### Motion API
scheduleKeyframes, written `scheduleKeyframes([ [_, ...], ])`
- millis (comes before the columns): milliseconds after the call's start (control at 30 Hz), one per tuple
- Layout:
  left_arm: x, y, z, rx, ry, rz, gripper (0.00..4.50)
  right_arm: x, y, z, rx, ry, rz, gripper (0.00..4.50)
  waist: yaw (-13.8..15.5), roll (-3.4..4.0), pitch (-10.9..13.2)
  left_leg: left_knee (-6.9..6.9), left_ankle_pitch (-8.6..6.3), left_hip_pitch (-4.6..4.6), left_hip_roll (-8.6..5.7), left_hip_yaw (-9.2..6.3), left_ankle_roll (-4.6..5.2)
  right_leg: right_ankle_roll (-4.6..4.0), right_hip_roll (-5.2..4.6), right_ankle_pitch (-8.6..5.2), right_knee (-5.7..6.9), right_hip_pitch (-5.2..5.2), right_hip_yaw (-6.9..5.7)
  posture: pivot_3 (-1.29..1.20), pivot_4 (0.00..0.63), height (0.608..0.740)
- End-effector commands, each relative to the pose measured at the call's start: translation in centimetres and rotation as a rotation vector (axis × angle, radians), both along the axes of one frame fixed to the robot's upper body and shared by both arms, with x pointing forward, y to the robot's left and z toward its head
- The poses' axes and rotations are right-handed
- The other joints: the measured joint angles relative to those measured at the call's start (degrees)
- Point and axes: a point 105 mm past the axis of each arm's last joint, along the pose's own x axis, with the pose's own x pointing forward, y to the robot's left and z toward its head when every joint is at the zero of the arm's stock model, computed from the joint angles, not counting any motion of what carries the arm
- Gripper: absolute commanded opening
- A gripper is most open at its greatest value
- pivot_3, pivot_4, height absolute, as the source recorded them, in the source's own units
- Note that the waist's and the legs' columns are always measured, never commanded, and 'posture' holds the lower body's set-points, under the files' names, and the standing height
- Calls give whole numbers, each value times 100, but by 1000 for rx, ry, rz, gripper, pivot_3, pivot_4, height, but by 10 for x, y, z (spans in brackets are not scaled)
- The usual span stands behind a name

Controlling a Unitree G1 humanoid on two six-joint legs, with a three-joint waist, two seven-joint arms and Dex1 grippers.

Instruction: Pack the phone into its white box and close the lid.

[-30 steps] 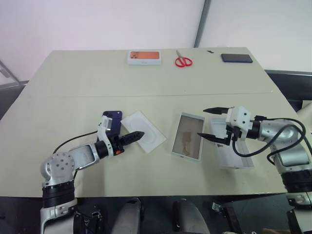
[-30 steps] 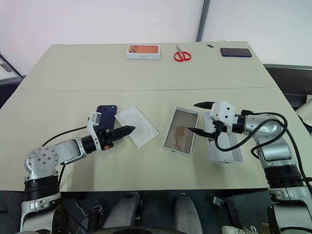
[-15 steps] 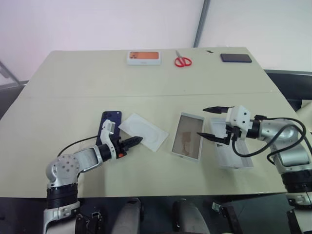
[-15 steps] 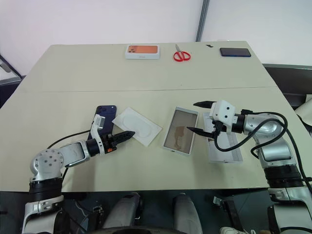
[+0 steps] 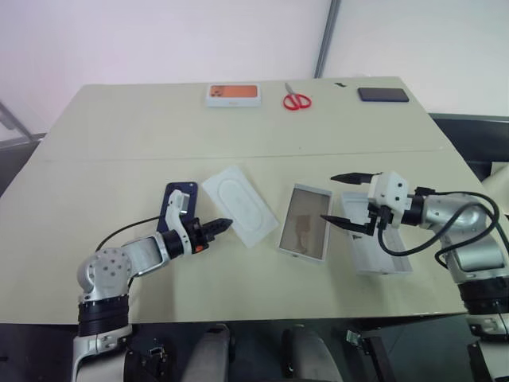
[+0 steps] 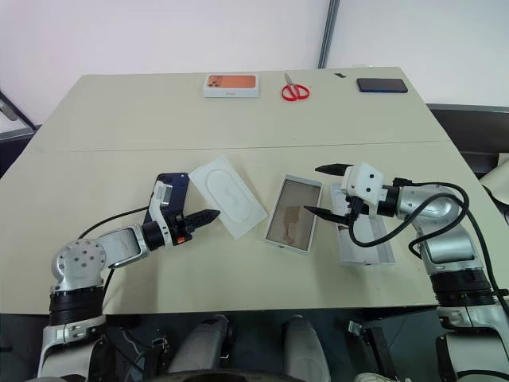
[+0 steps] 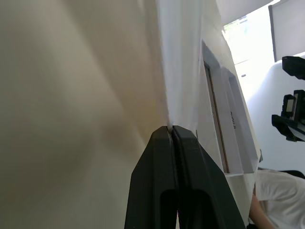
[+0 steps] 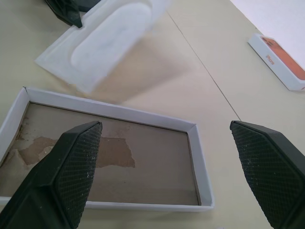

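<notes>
The flat white rounded insert card (image 5: pixel 238 204) has swung off the dark blue slim phone (image 5: pixel 176 202). The left gripper (image 5: pixel 220 226), jaws together, touches its edge. The shallow white box (image 5: pixel 306 220) lies right of it, beside the right gripper (image 5: pixel 343 199), jaws apart.

I seem to stand in a plain lab or test room: a bare beige counter (image 5: pixel 119 135) against blank white walls (image 5: pixel 159 36), with red scissors (image 5: pixel 299 100) and a boxed phone package (image 5: pixel 235 94) laid out along its far edge.
</notes>
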Motion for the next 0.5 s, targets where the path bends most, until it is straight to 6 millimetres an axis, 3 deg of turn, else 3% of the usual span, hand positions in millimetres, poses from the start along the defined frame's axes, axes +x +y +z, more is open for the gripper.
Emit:
scheduleKeyframes([
  [33, 4, 11, 2, -34, 20, 36, 22, -3, 5, 14, 21, -42, 18, 4500, -1, 0, 0, 0, 0, 0, 0, 0, 0, 0, 0, 0, 0, 0, 0, 0, 150, 740],
  [300, 10, 22, 41, -84, -116, -47, 22, -30, 33, -7, 63, 117, 102, 4500, -1, -9, 6, -1, 0, -14, 1, -3, 0, 1, 2, 1, 1, -16, -1, 0, 150, 740],
  [500, 5, 26, 32, 113, -173, -245, 22, -51, 57, -25, 72, 252, 153, 4500, -2, -9, 6, -8, 0, -14, -1, 0, 0, -2, 2, -1, -3, -18, -2, 0, 150, 740],
])
